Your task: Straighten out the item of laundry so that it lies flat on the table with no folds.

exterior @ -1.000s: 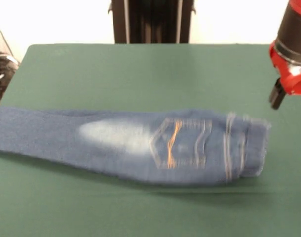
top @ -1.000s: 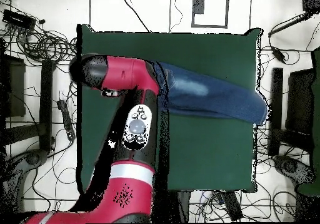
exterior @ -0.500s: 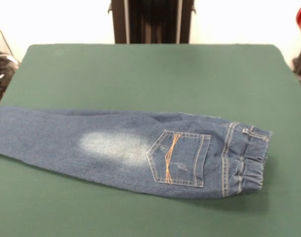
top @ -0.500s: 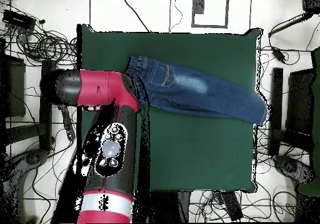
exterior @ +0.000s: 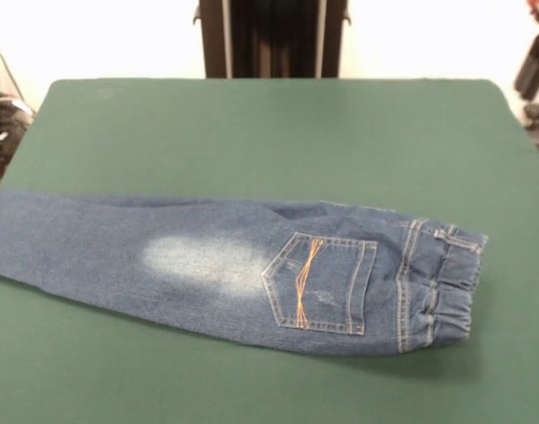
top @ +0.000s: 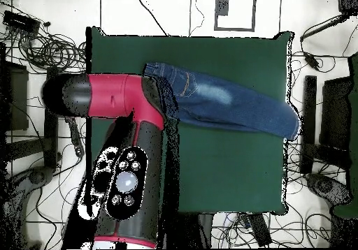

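While the jeans lay stretched across the table, one leg ran off the left edge of the front view, a pale patch sat mid-leg, then the stitched pocket, then the gathered waistband at right. Denim like that looked heavy, soft and limp, likely to drag rather than slide; the thick waistband seemed the surest hold. Only the arm showed overhead, so the gripper's opening could not be told.

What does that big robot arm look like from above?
The arm is made of thick rounded tubes in red and black. One link ends in a black domed cap, and a long black section carries a cluster of small pale round buttons. Its gripper cannot be made out.
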### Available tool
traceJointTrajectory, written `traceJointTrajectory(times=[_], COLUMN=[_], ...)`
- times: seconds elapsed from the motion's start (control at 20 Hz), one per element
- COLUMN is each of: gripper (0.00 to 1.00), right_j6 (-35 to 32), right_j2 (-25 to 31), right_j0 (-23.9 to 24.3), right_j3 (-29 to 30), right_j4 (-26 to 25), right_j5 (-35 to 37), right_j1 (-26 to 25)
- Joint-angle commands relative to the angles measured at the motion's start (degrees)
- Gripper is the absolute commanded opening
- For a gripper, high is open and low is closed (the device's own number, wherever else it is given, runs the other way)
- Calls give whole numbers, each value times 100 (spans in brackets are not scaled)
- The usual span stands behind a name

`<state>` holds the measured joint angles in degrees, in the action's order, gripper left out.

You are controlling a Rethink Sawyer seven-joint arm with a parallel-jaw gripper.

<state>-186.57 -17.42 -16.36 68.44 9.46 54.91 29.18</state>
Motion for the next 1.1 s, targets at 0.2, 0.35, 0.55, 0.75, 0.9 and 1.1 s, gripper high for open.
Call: traceJointTrajectory(times=[0.2,0.35,0.55,0.75,0.9,1.1], gripper=[0,0,0,0,0,100], right_j6=[-187,-289,-438,-492,-426,-643], right_j2=[-75,-81,-173,-156,-173,-445], right_j0=[380,459,515,590,669,632], right_j3=[-976,-1297,-1733,-2069,-2438,-2931], right_j4=[-719,-769,-796,-689,-678,-751], right_j5=[-643,-686,-633,-740,-680,-449], right_j1=[-1258,-1479,-1710,-1902,-2121,-2453])
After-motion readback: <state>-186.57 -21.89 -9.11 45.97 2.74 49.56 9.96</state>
